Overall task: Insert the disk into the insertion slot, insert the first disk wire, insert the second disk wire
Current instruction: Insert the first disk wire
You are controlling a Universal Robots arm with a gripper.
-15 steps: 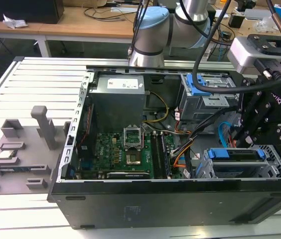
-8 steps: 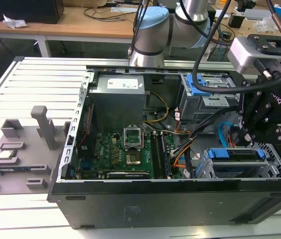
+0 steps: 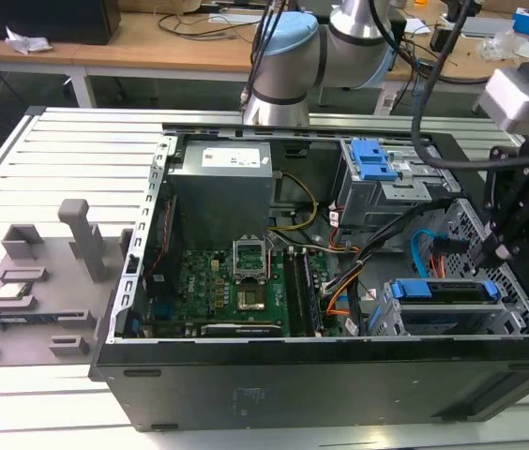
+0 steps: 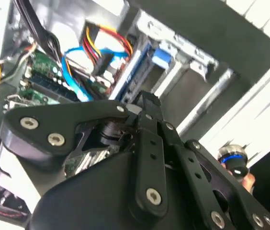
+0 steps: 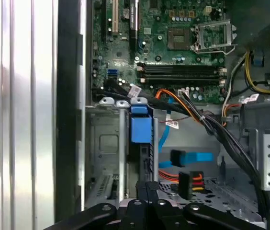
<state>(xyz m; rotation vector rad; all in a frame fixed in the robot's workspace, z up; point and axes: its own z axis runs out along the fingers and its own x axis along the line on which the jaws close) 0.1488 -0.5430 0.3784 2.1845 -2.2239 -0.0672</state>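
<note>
Resting on a ribbed metal table (image 3: pixel 58 150) before wooden benches (image 3: pixel 152 47), the open case (image 3: pixel 246 375) has the gripper (image 3: pixel 502 249), claw together, near the disk (image 3: pixel 443 291).

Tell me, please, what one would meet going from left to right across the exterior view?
Grey fixture plate → motherboard → the disk in its blue carrier → gripper. The tall drive cage and the cables overlap the disk's span, so they are left out.

Bright, even room light; dim shadow inside the computer case (image 3: pixel 340 384).
</note>
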